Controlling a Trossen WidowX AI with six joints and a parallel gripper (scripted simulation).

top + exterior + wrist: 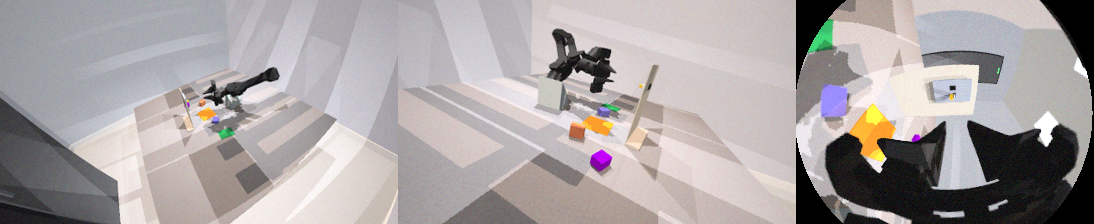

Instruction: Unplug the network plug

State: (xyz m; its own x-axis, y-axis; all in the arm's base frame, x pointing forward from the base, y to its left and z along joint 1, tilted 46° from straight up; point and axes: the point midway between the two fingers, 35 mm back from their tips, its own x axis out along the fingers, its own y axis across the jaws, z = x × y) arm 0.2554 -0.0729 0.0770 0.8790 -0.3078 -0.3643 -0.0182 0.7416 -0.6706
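- As far as I can judge, nothing is done yet: the plug (950,94) sits in its socket on the panel (645,102), well apart from my fingers (598,84).
- The fingers are partly closed, roughly a third open, and hold nothing.
- Left: reach the panel, press the tab, pull straight out, set the plug in the square (598,124), release, retreat.
- From the side only a small yellow speck marks the plug; the tab itself I cannot make out.
- The wrist view's lower half is blocked by the dark fingers, and the surface below them is hidden.
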